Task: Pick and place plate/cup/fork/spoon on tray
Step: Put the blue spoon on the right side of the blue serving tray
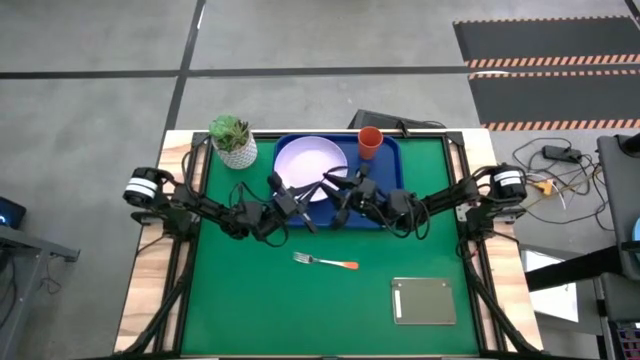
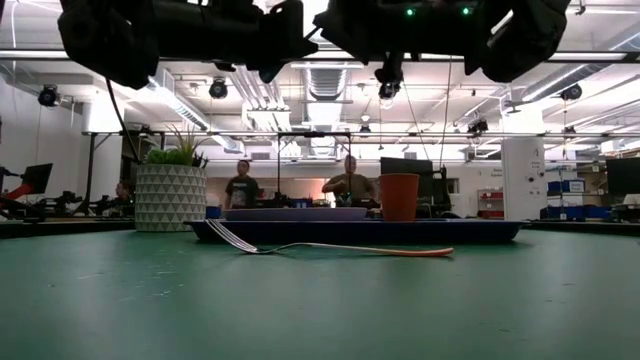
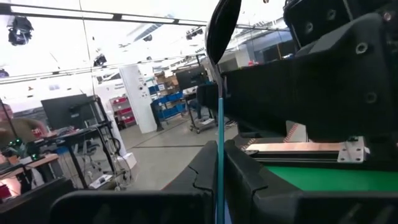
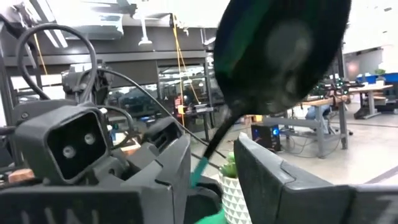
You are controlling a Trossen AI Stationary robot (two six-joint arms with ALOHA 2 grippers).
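The blue tray [image 1: 390,150] lies at the far middle of the green table [image 1: 250,300]. On it the lavender plate [image 1: 305,160] fills the half nearer the potted plant [image 1: 232,140], and the orange cup [image 1: 370,143] stands upright at the tray's far edge, beside the plate and apart from it.

Both arms meet over the tray's near edge. The spoon [image 3: 219,112] is held up in the air between them: in the left wrist view its light blue handle runs straight up from between the left pincer's [image 1: 300,195] fingers, which are closed on it, to the bowl at the top. In the right wrist view the same spoon's bowl looms close and its handle passes down between the right pincer's [image 1: 340,200] fingers [image 4: 273,180], which stand open about it, not yet closed on it.

The fork [image 1: 325,262] lies flat on the table just in front of the tray, tines toward the plant's side. A grey slab [image 1: 424,301] lies further forward of the tray, well apart from it.
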